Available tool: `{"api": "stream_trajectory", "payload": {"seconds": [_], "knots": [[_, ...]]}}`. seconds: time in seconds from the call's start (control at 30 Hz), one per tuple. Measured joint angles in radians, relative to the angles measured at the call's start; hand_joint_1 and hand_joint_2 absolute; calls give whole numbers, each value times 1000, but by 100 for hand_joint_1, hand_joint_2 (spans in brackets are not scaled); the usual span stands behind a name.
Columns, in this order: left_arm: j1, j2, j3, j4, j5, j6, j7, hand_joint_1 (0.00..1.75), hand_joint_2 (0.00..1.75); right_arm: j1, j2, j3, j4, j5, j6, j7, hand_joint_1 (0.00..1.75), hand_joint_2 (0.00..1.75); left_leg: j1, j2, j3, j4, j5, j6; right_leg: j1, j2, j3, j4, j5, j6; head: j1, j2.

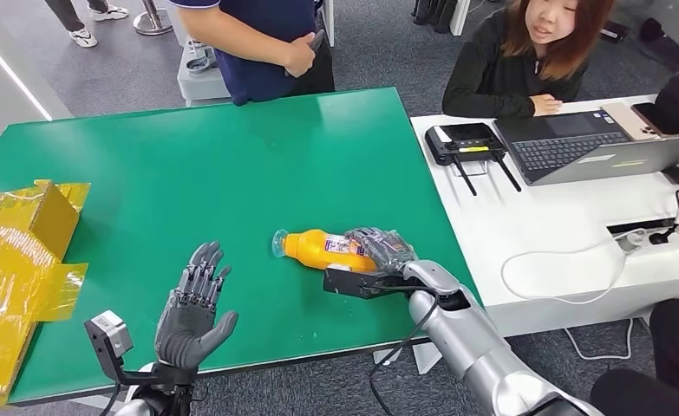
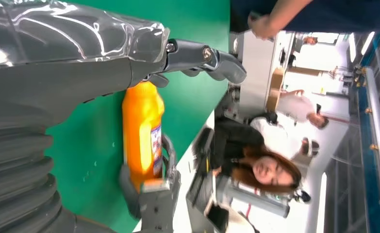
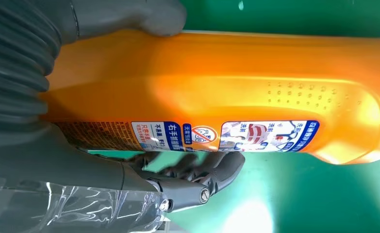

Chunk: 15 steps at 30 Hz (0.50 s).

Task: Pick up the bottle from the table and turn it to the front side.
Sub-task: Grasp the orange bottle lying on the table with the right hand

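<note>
Gripping orange bottle (image 1: pixel 318 249), right hand (image 1: pixel 379 251).

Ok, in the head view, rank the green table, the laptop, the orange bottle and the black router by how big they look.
1. Green table
2. Laptop
3 and 4. Orange bottle and black router: too alike to rank. The right hand covers part of the bottle.

An office or lab space is showing here: grey carpet (image 1: pixel 127 65), a green table (image 1: pixel 231 165), a white desk (image 1: pixel 561 225) carrying a laptop (image 1: pixel 578 143), with people (image 1: pixel 535 61) sitting and standing nearby.
</note>
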Motion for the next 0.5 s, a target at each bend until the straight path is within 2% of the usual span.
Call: {"api": "stream_trajectory", "payload": {"seconds": [0.23,0.5], "knots": [[-66,2,0,67,102,-66,46,0,175,-76,0,16,85,-14,8,-9,168,175,0,0,0,0,1,1,0,0,0,0,2,1,0,0],[-93,3,0,120,142,-116,50,0,175,-94,0,28,120,-26,-12,-18,175,175,0,1,0,0,1,0,0,1,0,0,2,1,0,0]]}}
